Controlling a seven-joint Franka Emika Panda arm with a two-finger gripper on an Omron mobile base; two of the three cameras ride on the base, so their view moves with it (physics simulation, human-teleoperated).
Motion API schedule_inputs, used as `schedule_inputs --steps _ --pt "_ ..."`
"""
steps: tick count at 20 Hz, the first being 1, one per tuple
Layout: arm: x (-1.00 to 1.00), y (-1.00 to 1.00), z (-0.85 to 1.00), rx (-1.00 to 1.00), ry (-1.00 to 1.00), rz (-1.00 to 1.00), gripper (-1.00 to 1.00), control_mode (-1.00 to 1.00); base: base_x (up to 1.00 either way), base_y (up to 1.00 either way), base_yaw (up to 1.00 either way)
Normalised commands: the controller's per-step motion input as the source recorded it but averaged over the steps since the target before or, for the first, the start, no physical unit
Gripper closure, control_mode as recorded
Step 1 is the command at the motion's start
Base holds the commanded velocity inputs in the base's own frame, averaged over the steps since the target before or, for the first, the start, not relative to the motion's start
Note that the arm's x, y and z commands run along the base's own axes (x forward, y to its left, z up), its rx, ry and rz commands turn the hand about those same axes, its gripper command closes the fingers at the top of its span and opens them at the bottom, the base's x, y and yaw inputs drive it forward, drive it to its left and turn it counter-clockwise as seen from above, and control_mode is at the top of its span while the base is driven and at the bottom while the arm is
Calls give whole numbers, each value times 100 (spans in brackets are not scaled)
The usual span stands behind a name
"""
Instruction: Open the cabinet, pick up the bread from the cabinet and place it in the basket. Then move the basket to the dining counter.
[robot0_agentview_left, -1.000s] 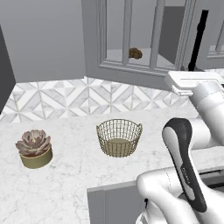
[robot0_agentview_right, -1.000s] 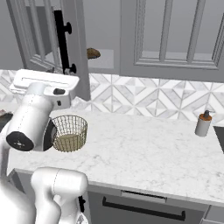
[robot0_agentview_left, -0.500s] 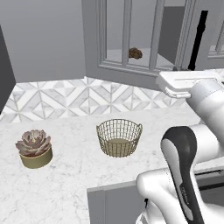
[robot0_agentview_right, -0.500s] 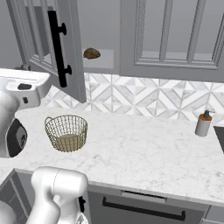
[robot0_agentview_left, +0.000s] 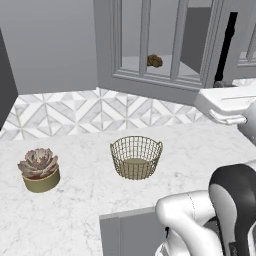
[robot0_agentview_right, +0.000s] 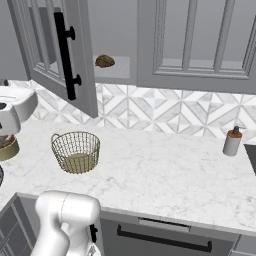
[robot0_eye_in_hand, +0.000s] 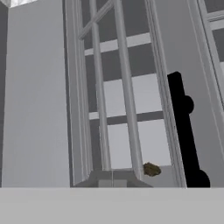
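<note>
Door (robot0_agentview_right: 60, 55) of cabinet (robot0_agentview_left: 165, 45) only partly open, black handle (robot0_agentview_right: 66, 55) facing out on its free edge. Bread (robot0_agentview_right: 104, 61) on cabinet shelf, well back, seen through the glass panes in left base view (robot0_agentview_left: 154, 61). Basket (robot0_agentview_left: 136, 157) upright on counter (robot0_agentview_left: 80, 200) below and in front of the shelf, nothing in it but its tan base. Same basket in right base view (robot0_agentview_right: 75, 151), just below the door's lower corner, apart from it.

Gripper (robot0_eye_in_hand: 112, 183) at bottom of hand view, fingers pressed together, nothing between them. Pointed at the door's panes; handle (robot0_eye_in_hand: 183, 131) off to the right of the tips, not touched. Bread (robot0_eye_in_hand: 151, 169) visible through the glass just right of the fingertips and beyond them, door pane between hand and bread. White wrist link at right edge of left base view, level with the door's lower rail, near the handle end.

Succulent (robot0_agentview_left: 39, 169) in tan pot at left on counter, well apart from basket. Soap dispenser (robot0_agentview_right: 232, 141) at far right against the patterned backsplash (robot0_agentview_right: 165, 112). Second glass-paned door (robot0_agentview_right: 200, 42) to the right, closed.
</note>
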Motion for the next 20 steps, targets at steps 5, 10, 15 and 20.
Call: schedule_inputs --steps 5,10,15,20 --pt "-7 -100 0 0 0 17 100 -100 0 0 0" --pt "23 -100 0 3 0 26 100 -100 0 0 0" --pt "62 -97 0 5 0 30 100 -100 0 0 0" --pt "54 -69 -13 1 0 32 100 -100 0 0 0"
